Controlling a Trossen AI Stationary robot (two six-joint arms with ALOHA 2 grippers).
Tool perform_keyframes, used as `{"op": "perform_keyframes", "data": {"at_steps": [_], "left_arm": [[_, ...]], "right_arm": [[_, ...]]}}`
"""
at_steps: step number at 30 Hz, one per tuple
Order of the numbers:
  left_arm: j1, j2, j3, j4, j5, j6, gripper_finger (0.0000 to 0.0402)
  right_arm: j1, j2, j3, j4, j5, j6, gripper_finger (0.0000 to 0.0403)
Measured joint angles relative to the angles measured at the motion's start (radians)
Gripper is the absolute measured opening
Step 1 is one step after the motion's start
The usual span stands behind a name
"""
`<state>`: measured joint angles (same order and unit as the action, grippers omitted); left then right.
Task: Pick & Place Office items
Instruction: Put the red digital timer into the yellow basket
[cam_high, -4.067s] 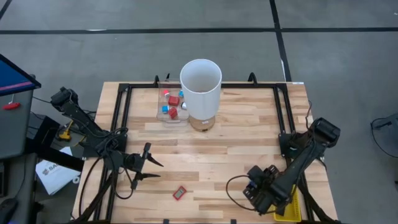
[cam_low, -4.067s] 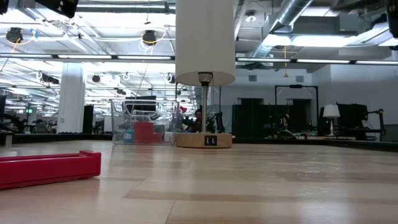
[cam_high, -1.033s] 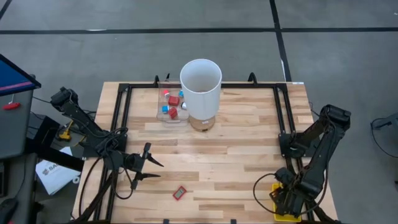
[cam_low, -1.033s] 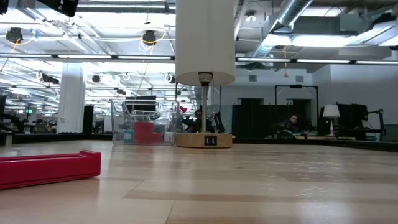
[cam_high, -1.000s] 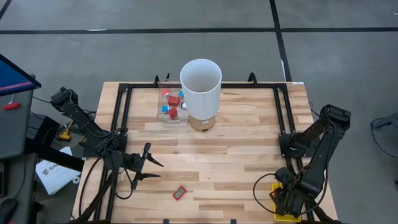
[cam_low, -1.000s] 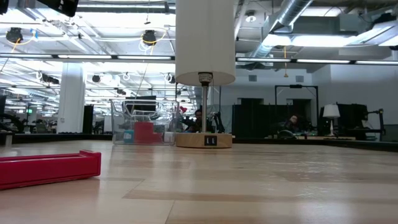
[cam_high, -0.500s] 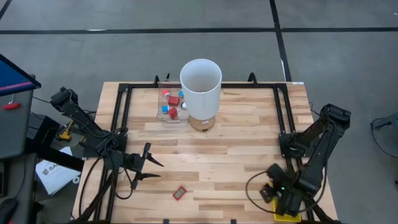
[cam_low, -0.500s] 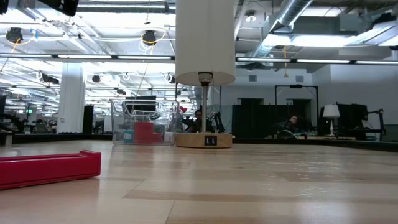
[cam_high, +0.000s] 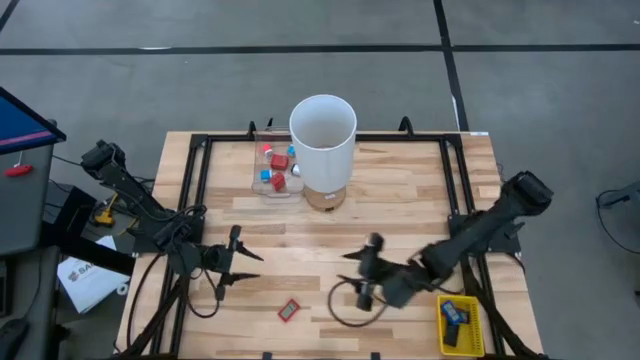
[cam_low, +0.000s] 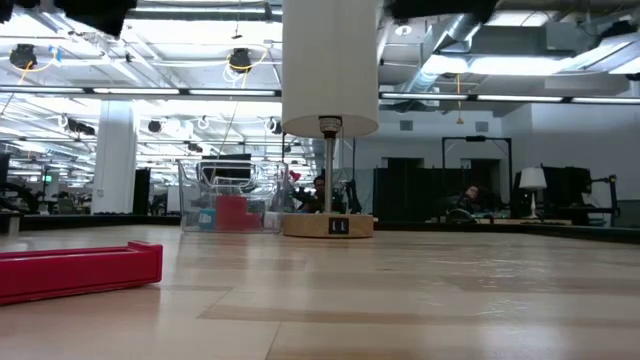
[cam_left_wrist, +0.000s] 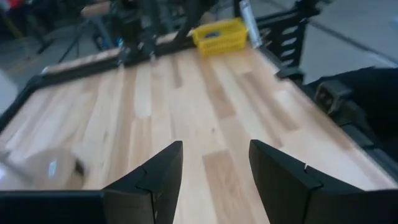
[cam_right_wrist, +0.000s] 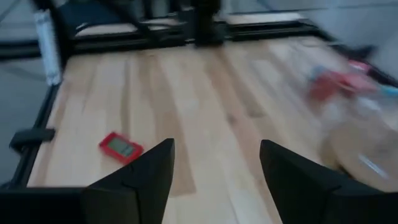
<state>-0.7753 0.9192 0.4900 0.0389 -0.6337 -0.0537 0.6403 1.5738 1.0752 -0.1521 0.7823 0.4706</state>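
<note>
- Office items: red and blue pieces (cam_high: 277, 168) lie in a clear container (cam_high: 270, 185) just beside the tall white cylinder (cam_high: 323, 140) at the table's (cam_high: 400, 210) far side; one flat red piece with a dark centre (cam_high: 289, 310) lies alone near the front edge.
- The yellow mesh basket (cam_high: 461, 326) at the front right corner holds a blue and a dark piece.
- Right gripper (cam_high: 364, 272) hovers over the table's middle, fingers apart, holding nothing.
- Left gripper (cam_high: 232, 267) waits at the left, fingers apart, empty.
</note>
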Motion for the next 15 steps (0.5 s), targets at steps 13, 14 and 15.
{"op": "perform_keyframes", "data": {"at_steps": [13, 14, 15], "left_arm": [[0.018, 0.224, 0.0, -0.078, 0.077, -0.563, 0.019], [0.007, 0.266, 0.003, -0.044, 0.085, -0.579, 0.0192], [-0.007, 0.308, 0.015, -0.024, 0.082, -0.59, 0.0194]], "right_arm": [[-0.054, 0.01, -0.002, 0.012, -0.14, 0.015, 0.0215], [-0.045, 0.01, -0.002, 0.007, -0.126, 0.021, 0.0215], [-0.036, 0.01, -0.002, 0.003, -0.108, 0.025, 0.0215]]}}
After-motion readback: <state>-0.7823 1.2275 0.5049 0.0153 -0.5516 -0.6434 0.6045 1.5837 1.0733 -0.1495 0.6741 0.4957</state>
